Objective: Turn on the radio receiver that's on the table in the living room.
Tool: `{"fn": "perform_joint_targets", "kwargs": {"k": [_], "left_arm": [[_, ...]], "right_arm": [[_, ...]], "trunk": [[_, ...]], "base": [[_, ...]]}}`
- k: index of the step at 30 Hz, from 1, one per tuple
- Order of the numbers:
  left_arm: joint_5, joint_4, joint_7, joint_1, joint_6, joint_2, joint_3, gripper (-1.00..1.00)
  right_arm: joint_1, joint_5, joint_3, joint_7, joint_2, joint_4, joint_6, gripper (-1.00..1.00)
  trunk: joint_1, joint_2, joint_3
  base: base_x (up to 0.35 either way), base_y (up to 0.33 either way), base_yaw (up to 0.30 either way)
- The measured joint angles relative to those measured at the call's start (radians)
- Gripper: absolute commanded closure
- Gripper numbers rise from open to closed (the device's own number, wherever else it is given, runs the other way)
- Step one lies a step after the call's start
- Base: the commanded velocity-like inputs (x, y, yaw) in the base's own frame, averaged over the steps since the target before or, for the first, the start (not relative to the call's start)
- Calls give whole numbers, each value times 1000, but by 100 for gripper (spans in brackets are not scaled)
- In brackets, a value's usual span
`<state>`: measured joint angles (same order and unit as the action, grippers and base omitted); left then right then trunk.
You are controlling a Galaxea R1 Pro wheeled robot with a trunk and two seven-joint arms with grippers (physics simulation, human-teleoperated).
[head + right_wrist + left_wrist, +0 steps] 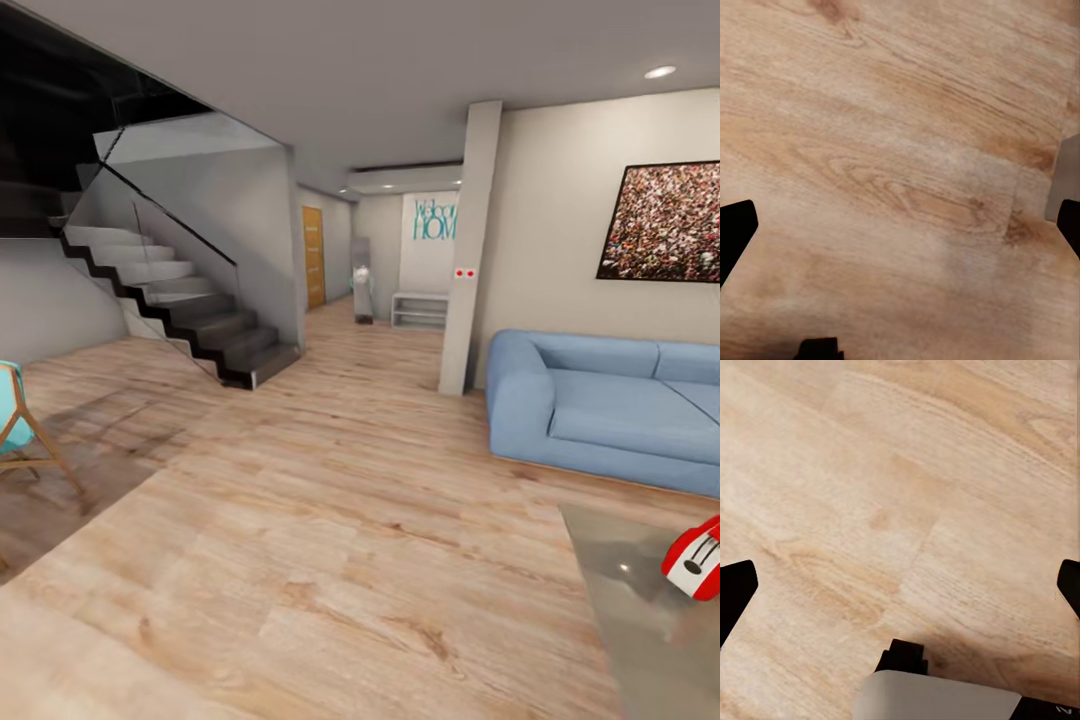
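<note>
Beige walls and pale wood floor [330,520] surround you; the small red radio receiver [697,560] lies on the glossy grey-brown desk [640,620] at your lower right, before the blue sofa [600,410]. Your left tool [900,585] and right tool [900,229] hang wide above floorboards.

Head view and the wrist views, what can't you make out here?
- Radio receiver: cut by the head view's right edge; dial unseen.
- Table: cut off by right and bottom edges.
- Picture: cut off at right.
- Blue chair: cut by left edge.
</note>
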<state>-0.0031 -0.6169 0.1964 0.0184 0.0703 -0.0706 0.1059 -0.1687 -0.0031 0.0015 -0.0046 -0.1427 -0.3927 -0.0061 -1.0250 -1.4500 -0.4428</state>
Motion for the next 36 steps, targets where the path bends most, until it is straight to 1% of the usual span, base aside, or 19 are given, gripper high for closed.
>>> {"fn": "perform_joint_targets", "kwargs": {"k": [17, 30, 36], "left_arm": [[0, 0, 0, 0, 0, 0, 0, -100], [0, 0, 0, 0, 0, 0, 0, -100], [0, 0, 0, 0, 0, 1, 0, -100]], "right_arm": [[0, 0, 0, 0, 0, 0, 0, -100], [0, 0, 0, 0, 0, 0, 0, -100], [0, 0, 0, 0, 0, 0, 0, -100]], "trunk": [[0, 0, 0], [0, 0, 0], [0, 0, 0]], "base": [[321, 4, -261], [322, 103, -273], [322, 41, -273]]}}
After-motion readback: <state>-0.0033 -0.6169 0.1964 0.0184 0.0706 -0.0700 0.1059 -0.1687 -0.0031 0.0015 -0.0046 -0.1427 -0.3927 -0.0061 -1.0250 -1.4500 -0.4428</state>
